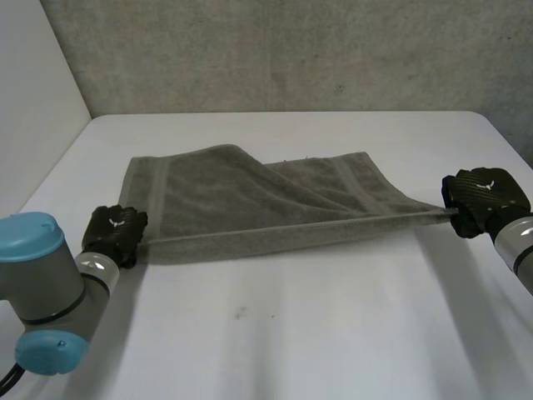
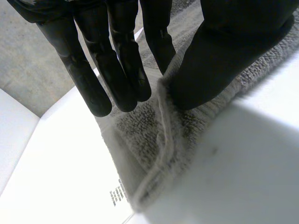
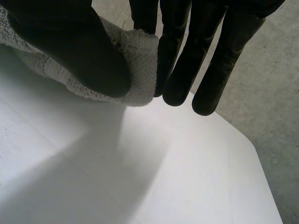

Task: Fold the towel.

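Robot stretches a grey towel (image 1: 250, 196) across the middle of a white surface (image 1: 291, 333), the near edge drawn into a straight, taut line between its two black hands. The left hand (image 1: 117, 233), at the end of the grey left arm (image 1: 50, 292) with its light-blue caps, sits low at the towel's near left corner. The right hand (image 1: 481, 200) is at the near right corner, well apart from the other, with the right arm (image 1: 520, 246) coming in from the side.

In the left wrist view the left hand (image 2: 224, 56) has straight fingers (image 2: 117, 70) behind the cloth and the thumb pressed onto its front, pinching the towel's (image 2: 154, 140) hemmed edge between them. The right wrist view shows the mirrored grip: the right hand (image 3: 79, 51) clamps the towel's corner (image 3: 140, 70) with its thumb against straight fingers (image 3: 187, 60), the tip of the corner poking out just beside the fingertips, above the surface (image 3: 163, 163).

Beyond the stretched edge the rest of the towel rests on the surface, a flap doubled over its left half with a diagonal fold running down toward the right. The taut edge seems to ride slightly clear of the surface near the right hand, though the head view does not settle it. A grey wall (image 1: 291, 50) rises behind the surface
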Available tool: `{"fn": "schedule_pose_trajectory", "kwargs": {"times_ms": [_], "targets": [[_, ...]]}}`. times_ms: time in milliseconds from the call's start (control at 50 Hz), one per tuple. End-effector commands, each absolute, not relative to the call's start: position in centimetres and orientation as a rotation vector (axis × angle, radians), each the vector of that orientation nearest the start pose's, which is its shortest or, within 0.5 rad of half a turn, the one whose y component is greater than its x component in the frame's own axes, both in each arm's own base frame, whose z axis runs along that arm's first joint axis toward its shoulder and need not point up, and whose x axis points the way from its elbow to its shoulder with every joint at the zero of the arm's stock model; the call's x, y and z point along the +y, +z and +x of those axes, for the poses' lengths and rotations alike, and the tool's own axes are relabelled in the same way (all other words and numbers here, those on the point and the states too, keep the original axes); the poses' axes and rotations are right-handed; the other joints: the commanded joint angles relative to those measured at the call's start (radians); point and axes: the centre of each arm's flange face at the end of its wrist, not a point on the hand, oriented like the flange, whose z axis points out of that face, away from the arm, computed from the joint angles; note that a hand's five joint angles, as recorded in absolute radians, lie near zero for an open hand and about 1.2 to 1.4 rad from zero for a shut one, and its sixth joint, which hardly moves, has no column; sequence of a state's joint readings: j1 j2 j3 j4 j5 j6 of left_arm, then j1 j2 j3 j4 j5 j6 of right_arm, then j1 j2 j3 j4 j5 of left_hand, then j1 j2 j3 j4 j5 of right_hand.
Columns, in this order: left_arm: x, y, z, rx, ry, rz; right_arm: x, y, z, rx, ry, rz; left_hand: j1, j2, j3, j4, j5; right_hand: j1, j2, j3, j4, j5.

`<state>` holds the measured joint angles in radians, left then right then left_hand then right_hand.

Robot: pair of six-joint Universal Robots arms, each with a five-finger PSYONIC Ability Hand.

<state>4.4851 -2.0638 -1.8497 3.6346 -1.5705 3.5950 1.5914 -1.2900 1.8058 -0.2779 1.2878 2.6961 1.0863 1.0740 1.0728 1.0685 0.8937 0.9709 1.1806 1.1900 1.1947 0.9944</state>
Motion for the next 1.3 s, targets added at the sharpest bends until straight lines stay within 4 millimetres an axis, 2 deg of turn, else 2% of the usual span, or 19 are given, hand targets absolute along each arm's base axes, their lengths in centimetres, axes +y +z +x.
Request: {"fn": "schedule_pose_trajectory", "kwargs": {"times_ms": [20,180,340,380,460,520,640,660,700,780,960,1080,1140,1160,1180,1200,1220,1240,1300], "targets": [[-28.1,12.7,-19.9,2.277,-1.785,0.815,-31.5,17.7,16.3,2.350,-1.975,-0.859,0.310,0.322,0.323,0.328,0.328,0.425,0.216,0.206,0.202,0.227],[-24.2,16.0,-19.2,2.373,-1.649,0.862,-29.4,19.6,16.2,2.416,-1.886,-1.077,0.310,0.322,0.323,0.328,0.328,0.425,0.216,0.206,0.202,0.227],[-19.8,19.6,-17.8,2.448,-1.477,0.926,-24.8,20.5,13.8,2.627,-1.422,-1.547,0.310,0.322,0.323,0.328,0.328,0.425,0.216,0.206,0.202,0.227],[-18.1,20.6,-17.5,2.416,-1.392,1.032,-24.2,20.8,13.2,2.656,-1.350,-1.562,0.310,0.322,0.323,0.328,0.328,0.425,0.216,0.206,0.202,0.227],[-17.9,20.8,-17.4,2.367,-1.382,1.082,-23.9,21.5,12.8,2.665,-1.335,-1.549,0.310,0.322,0.323,0.328,0.328,0.425,0.216,0.206,0.202,0.227],[-18.8,21.1,-17.4,2.335,-1.420,1.069,-24.8,22.1,12.7,2.654,-1.450,-1.524,0.310,0.322,0.323,0.328,0.328,0.425,0.216,0.206,0.202,0.227],[-23.9,19.8,-18.3,2.236,-1.547,1.020,-27.5,22.2,12.9,2.622,-1.692,-1.347,0.310,0.322,0.323,0.328,0.328,0.425,0.216,0.206,0.202,0.227],[-23.9,19.8,-18.3,2.236,-1.547,1.020,-28.3,21.8,13.7,2.585,-1.719,-1.333,0.310,0.322,0.323,0.328,0.328,0.425,0.216,0.206,0.202,0.227],[-27.2,18.6,-19.1,2.189,-1.601,1.012,-29.0,21.0,15.0,2.543,-1.728,-1.335,0.310,0.322,0.323,0.328,0.328,0.425,0.216,0.206,0.202,0.227],[-30.2,17.4,-20.0,2.158,-1.639,1.012,-31.4,19.2,17.9,2.533,-1.798,-1.333,0.310,0.322,0.323,0.328,0.328,0.425,0.216,0.206,0.202,0.227],[-38.7,14.8,-22.4,2.045,-1.773,0.977,-36.9,16.4,20.5,2.520,-2.028,-1.303,0.310,0.322,0.323,0.328,0.328,0.425,0.216,0.206,0.202,0.227],[-42.5,13.3,-23.5,1.994,-1.832,0.957,-40.9,15.4,22.3,2.392,-2.236,-1.282,0.310,0.322,0.323,0.328,0.328,0.425,0.216,0.206,0.202,0.227],[-42.9,12.8,-23.7,1.990,-1.837,0.957,-42.3,14.5,23.0,2.354,-2.295,-1.271,0.310,0.322,0.323,0.328,0.328,0.425,0.216,0.206,0.202,0.227],[-43.2,12.4,-23.7,1.991,-1.839,0.957,-42.8,14.2,23.1,2.350,-2.309,-1.262,0.310,0.322,0.323,0.328,0.328,0.165,-0.045,-0.054,-0.059,-0.033],[-43.3,12.1,-23.7,1.991,-1.837,0.954,-42.8,14.2,23.1,2.350,-2.309,-1.262,0.069,0.081,0.083,0.087,0.087,0.162,-0.047,-0.057,-0.062,-0.036],[-43.3,12.1,-23.7,1.991,-1.837,0.954,-43.0,13.9,23.4,2.346,-2.308,-1.263,0.067,0.079,0.080,0.085,0.085,-0.704,-0.914,-0.923,-0.928,-0.902],[-43.2,11.9,-23.9,1.999,-1.838,0.952,-42.9,13.8,23.6,2.349,-2.310,-1.254,-0.654,-0.642,-0.641,-0.636,-0.636,-0.796,-1.006,-1.015,-1.020,-0.994],[-43.0,12.0,-24.2,1.998,-1.847,0.959,-42.9,13.8,23.6,2.349,-2.310,-1.254,-0.868,-0.855,-0.854,-0.850,-0.850,-0.796,-1.006,-1.015,-1.020,-0.994],[-42.6,12.1,-24.7,1.994,-1.860,0.969,-42.4,14.4,23.8,2.367,-2.311,-1.205,-0.912,-0.899,-0.898,-0.894,-0.894,-0.796,-1.006,-1.015,-1.020,-0.994]]}}
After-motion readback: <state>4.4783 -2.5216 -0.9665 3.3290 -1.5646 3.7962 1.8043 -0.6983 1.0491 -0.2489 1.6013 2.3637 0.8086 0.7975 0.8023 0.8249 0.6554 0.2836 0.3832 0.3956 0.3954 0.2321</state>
